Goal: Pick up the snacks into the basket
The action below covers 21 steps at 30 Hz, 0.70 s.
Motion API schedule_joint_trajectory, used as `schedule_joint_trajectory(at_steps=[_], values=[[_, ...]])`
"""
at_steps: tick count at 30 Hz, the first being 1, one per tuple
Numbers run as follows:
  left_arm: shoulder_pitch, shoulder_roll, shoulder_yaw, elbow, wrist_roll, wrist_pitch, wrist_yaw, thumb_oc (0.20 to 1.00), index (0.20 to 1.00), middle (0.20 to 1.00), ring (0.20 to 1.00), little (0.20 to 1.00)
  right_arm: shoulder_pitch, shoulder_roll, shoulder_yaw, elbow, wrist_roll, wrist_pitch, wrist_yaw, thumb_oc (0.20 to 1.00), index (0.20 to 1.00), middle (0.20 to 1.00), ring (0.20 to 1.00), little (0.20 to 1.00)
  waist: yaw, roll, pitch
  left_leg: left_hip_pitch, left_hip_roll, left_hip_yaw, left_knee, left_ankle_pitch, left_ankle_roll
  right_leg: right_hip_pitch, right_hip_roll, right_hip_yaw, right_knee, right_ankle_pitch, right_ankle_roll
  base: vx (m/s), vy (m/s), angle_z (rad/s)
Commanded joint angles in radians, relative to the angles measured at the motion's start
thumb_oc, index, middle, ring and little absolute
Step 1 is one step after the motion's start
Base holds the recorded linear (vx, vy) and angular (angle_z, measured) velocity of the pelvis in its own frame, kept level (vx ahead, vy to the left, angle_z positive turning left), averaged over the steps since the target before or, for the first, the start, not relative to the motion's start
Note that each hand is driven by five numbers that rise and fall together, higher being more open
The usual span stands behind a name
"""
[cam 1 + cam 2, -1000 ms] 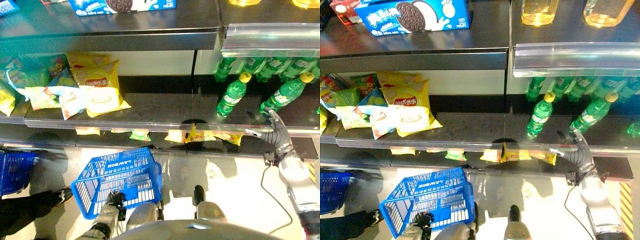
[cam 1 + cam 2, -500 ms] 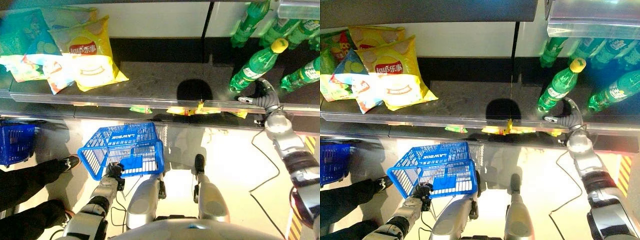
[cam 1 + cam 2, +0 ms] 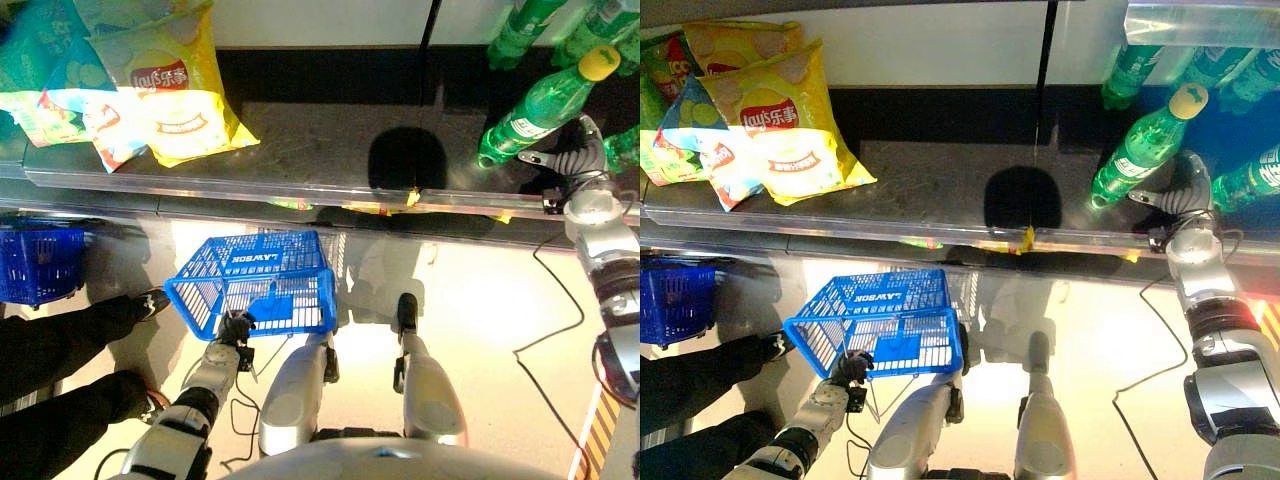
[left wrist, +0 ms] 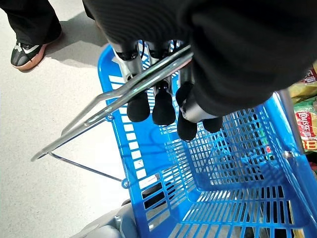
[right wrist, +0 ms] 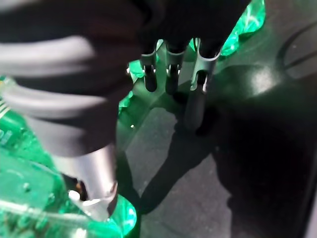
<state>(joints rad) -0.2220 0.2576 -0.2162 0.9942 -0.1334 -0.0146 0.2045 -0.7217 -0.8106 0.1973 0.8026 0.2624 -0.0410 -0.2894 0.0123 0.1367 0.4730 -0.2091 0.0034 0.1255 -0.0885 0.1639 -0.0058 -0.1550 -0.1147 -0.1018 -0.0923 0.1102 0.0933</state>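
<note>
- Left eye view: my view has tilted further down than a second ago, so the top shelf with the cookie box is gone from sight. My left hand [image 3: 234,329] carries the blue basket [image 3: 258,290] low over the floor, as before. The yellow chip bag [image 3: 172,92] lies on the dark shelf [image 3: 320,160], well apart from the basket.
- Right eye view: my right hand [image 3: 1188,200] has lowered onto the shelf, just beside a green bottle [image 3: 1145,146].
- Left wrist view: my fingers [image 4: 138,105] curl round the basket's metal handle [image 4: 124,92].
- Right wrist view: my fingers [image 5: 194,104] hang relaxed, spread over the shelf, gripping nothing.
</note>
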Motion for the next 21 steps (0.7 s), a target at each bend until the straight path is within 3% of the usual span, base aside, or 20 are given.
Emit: schedule_joint_trajectory(at_steps=[1, 6, 21], values=[[0.078, 0.048, -0.084, 0.024, 0.027, 0.014, 0.026, 0.2, 0.2, 0.2, 0.2, 0.2, 0.015, 0.037, 0.044, -0.003, 0.072, -0.006, 0.027, 1.0, 1.0, 1.0, 1.0, 1.0, 0.031, 0.028, -0.005, -0.041, 0.016, -0.011, 0.001, 0.006, -0.109, -0.106, -0.083, 0.007, 0.073, 0.031, 0.079, 0.0, 0.0, 0.0], [0.094, 0.048, -0.082, -0.001, 0.022, 0.009, 0.013, 0.2, 0.2, 0.2, 0.2, 0.2, 0.051, 0.052, 0.043, -0.063, 0.104, -0.02, 0.074, 1.0, 1.0, 1.0, 1.0, 1.0, 0.027, 0.035, 0.0, -0.041, 0.01, -0.006, 0.001, 0.003, -0.11, -0.101, -0.088, 0.014, 0.055, 0.041, 0.083, 0.01, 0.013, -0.02], [0.062, 0.036, -0.02, 0.036, 0.062, 0.023, 0.017, 0.2, 0.2, 0.2, 0.2, 0.2, 0.378, 0.063, -0.117, -0.364, 0.102, -0.05, 0.162, 1.0, 1.0, 1.0, 1.0, 1.0, -0.011, -0.009, 0.024, -0.025, 0.019, -0.01, 0.001, 0.001, -0.109, -0.089, -0.081, 0.018, 0.075, 0.025, 0.075, -0.01, -0.015, 0.03]])
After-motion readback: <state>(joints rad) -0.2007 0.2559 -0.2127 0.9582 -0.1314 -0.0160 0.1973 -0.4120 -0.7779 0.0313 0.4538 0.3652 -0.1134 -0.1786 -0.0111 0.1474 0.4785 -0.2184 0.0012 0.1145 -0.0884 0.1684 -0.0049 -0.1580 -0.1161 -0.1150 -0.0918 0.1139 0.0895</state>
